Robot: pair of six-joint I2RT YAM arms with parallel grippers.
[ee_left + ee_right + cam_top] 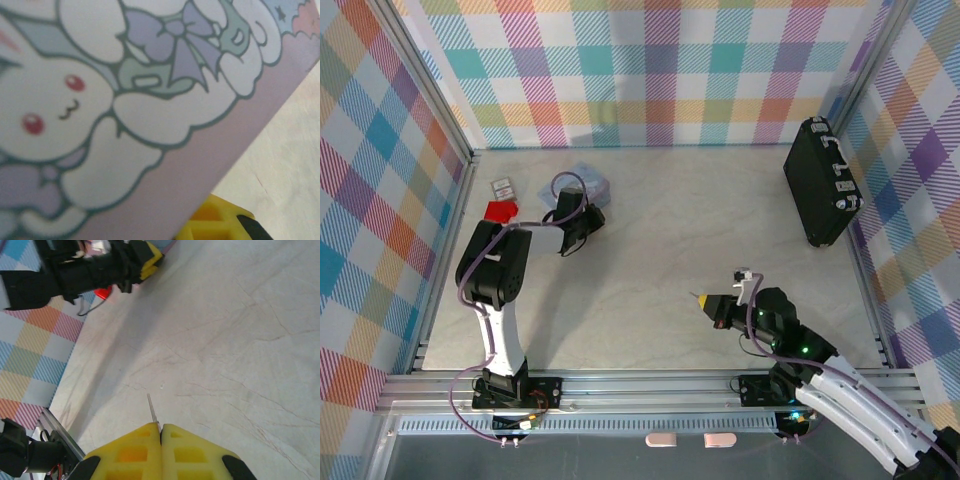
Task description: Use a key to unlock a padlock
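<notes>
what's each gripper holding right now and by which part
Right gripper: shut on a thin silvery blade, likely the key, pinched by its hidden end, tip poking out. Left gripper: over the bunny-print tin; any hold cannot be told.

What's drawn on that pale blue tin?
The tin shows a white bunny with a lilac bow; left wrist view.

On my far left a pale blue tin (pixel 588 182) sits on the pale marbled table (pixel 680 240). Up close, its lid (pixel 150 125) shows a white rabbit with red eyes and a lilac bow. A red block (pixel 501 211) lies near it, with a small card-like thing (pixel 502 187) just behind. A big black case (pixel 822 182) sits by the plaid wall (pixel 910 150) on my right.
</notes>
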